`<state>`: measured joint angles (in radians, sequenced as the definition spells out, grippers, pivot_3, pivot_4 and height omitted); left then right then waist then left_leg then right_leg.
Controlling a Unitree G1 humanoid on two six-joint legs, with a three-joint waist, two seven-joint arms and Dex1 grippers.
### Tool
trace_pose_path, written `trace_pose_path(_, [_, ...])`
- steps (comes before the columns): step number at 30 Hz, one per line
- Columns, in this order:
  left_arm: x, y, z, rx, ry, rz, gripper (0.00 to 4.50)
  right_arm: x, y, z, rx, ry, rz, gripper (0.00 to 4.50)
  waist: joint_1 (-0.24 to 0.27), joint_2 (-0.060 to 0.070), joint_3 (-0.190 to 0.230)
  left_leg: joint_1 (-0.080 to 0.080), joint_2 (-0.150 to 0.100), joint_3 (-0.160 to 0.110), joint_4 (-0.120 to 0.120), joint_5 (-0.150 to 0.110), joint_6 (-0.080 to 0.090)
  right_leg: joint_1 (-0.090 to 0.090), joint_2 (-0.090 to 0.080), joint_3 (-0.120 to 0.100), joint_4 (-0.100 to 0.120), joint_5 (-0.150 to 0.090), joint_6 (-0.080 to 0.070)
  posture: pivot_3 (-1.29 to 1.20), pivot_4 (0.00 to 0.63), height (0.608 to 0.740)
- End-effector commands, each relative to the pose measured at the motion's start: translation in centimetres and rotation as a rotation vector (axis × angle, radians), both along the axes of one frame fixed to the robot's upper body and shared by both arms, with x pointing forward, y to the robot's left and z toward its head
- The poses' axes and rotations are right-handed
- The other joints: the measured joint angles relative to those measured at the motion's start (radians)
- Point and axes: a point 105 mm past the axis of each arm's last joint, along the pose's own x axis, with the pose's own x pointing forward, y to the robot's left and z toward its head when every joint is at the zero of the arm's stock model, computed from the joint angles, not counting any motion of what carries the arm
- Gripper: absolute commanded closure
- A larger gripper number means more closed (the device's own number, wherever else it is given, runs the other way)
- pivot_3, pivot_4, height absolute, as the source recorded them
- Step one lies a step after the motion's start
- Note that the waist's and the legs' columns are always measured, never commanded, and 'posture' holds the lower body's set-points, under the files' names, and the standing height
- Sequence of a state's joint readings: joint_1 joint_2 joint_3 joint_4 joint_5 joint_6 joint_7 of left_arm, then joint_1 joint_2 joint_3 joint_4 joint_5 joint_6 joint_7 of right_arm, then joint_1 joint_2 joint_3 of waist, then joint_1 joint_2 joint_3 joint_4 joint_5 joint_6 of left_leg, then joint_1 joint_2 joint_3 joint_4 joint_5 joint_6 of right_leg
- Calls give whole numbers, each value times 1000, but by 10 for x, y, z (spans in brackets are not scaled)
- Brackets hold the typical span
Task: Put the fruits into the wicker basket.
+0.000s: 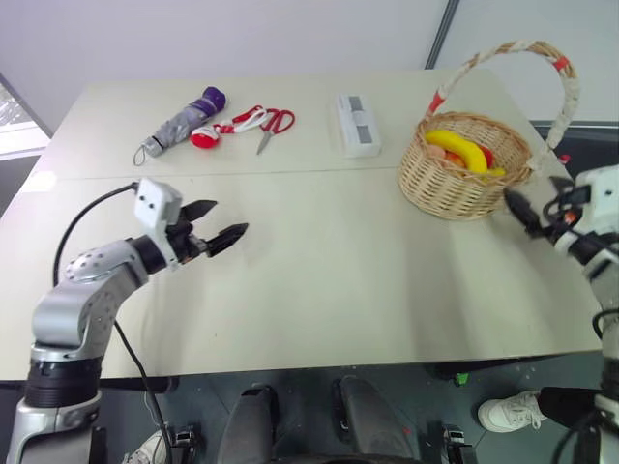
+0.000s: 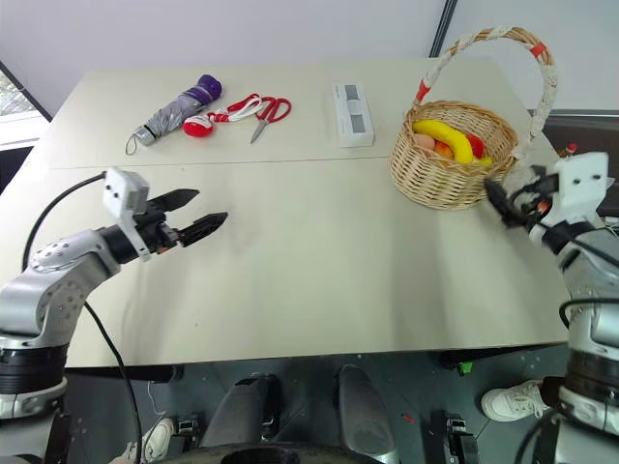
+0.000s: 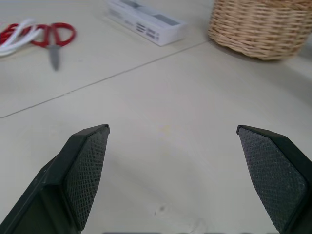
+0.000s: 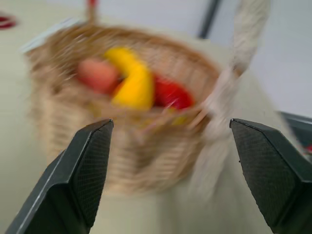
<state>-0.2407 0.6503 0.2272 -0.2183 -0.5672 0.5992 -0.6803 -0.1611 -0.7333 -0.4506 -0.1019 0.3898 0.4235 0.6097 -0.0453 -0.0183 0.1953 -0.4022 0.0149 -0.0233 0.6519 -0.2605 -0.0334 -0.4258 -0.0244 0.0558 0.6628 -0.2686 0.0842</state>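
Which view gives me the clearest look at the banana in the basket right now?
The right eye view: the banana lies unblocked atop the other fruits in the wicker basket. The left eye view shows the same. The right wrist view has it closer but blurred. The left wrist view catches the basket's wall.

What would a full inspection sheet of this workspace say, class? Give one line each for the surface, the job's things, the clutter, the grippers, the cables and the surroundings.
Surface: beige table, a seam running across it.
Job's things: wicker basket holds the banana, a peach and a red fruit; no fruit seen on the table.
Clutter: umbrella, scissors, a red-and-white item beside them, white box.
Grippers: left gripper open, empty, over the table; right gripper open, empty, near the basket.
Cables: black cable along the left arm.
Surroundings: a person's shoe on the floor.
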Motion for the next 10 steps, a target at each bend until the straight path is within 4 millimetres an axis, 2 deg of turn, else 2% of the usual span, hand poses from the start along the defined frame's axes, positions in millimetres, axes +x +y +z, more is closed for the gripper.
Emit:
trace_pose_path(1, [-3, 27, 1, 2, -18, 104, 0, -13, 53, -3, -60, 22, 285, 534, -2, 0, 0, 1, 0, 0, 0, 0, 0, 0, 0, 0, 0, 0, 0, 0, 150, 740])
trace_pose_path(4, [-11, 39, -11, 11, 8, 146, 0, -16, 79, -17, -50, 64, 397, 534, 1, 0, 0, 2, 1, 0, -1, 0, 0, 1, 1, 1, 0, 0, 0, 0, 150, 740])
trace_pose_path(10, [-21, 44, -26, 0, 30, 183, 0, 2, 84, -25, -72, 52, 405, 534, 8, -1, 0, 1, 0, 0, 0, 0, 0, 1, -2, 0, 0, 0, 0, 0, 150, 740])
